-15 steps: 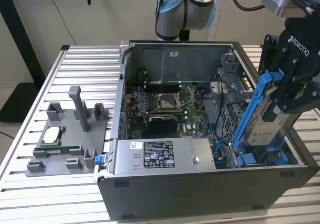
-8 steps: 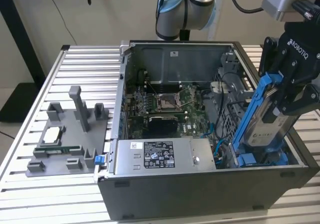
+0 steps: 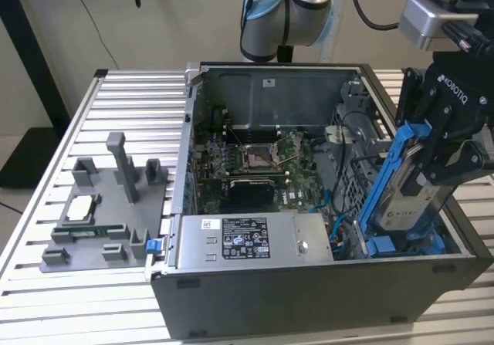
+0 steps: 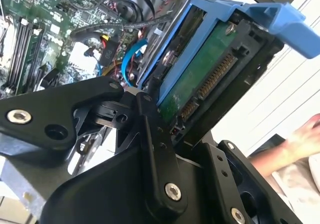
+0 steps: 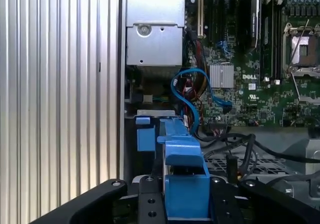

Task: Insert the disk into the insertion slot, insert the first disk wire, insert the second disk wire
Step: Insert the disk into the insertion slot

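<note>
Starting from the exterior view's left, you've got the slatted table [image 3: 46,299] with a grey tray [image 3: 77,245] on it, holding a chip [image 3: 81,206] and a memory stick [image 3: 89,230] lying just beside each other. Next over is the open case [image 3: 309,299], with the motherboard [image 3: 297,183] flat on its floor and the socket [image 3: 256,156] in the middle of the board. The labelled power box [image 3: 255,241] sits along the near wall. On the exterior view's right, your pincer [image 3: 432,156] is clenched on the disk [image 3: 405,206]. The disk is in its blue carrier [image 3: 390,175] and tilted steeply. Its lower end is down inside the case's near corner on that side and its upper end pokes up above the rim, so it isn't lying flat in the slot [image 5: 235,165]. That's the perforated grey metal next to the carrier in the first wrist view. In the second wrist view a black finger [image 4: 155,149] presses against the disk's edge, and you can see the green board and connector facing the camera. A blue cable [image 5: 187,83] loops loose between the power box and the disk. A person's hand [image 4: 305,139] shows beyond the disk, outside the case.
</note>
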Robot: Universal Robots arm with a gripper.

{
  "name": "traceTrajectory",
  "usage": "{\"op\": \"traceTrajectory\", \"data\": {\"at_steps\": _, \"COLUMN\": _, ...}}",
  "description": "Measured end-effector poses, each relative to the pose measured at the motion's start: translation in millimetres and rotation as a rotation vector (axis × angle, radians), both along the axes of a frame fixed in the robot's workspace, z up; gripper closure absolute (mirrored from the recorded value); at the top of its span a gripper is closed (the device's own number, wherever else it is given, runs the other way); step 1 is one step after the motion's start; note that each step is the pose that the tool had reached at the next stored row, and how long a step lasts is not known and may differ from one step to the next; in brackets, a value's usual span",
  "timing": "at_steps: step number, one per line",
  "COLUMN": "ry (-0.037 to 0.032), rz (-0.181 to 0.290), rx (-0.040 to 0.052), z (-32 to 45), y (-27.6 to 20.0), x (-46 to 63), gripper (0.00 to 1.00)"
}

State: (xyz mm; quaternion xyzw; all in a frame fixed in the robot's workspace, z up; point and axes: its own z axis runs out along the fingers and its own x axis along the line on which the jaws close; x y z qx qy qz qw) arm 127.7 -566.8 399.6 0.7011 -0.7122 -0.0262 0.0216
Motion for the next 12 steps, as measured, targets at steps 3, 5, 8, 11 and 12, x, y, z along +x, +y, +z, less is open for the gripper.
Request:
{"op": "traceTrajectory", "data": {"at_steps": 3, "ry": 0.0000, "rz": 0.000, "rx": 0.0000, "z": -5.4, "y": 0.5, "x": 0.1, "gripper": 1.00}}
{"op": "traceTrajectory", "data": {"at_steps": 5, "ry": -0.0001, "rz": 0.000, "rx": 0.0001, "z": -9.1, "y": 0.9, "x": 0.2, "gripper": 1.00}}
{"op": "traceTrajectory", "data": {"at_steps": 8, "ry": -0.0001, "rz": 0.000, "rx": -0.0001, "z": -14.0, "y": 1.2, "x": 0.2, "gripper": 1.00}}
{"op": "traceTrajectory", "data": {"at_steps": 11, "ry": -0.0001, "rz": 0.000, "rx": -0.0002, "z": -14.4, "y": 1.3, "x": 0.2, "gripper": 1.00}}
{"op": "traceTrajectory", "data": {"at_steps": 12, "ry": -0.0001, "rz": 0.000, "rx": -0.0002, "z": -14.4, "y": 1.3, "x": 0.2, "gripper": 1.00}}
